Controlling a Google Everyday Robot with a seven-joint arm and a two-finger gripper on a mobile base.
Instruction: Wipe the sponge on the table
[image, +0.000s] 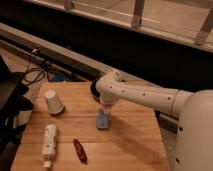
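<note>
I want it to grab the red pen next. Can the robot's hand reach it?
Probably yes. The hand is at the sponge, and only bare table lies between it and the red pen.

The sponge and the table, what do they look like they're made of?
The sponge looks like soft foam: a small, matte light-blue block with no shine. The table looks like wood, butcher-block style, light brown with plank lines and little gloss; whether it is solid or veneer is unclear. The hand sits right over the sponge.
</note>
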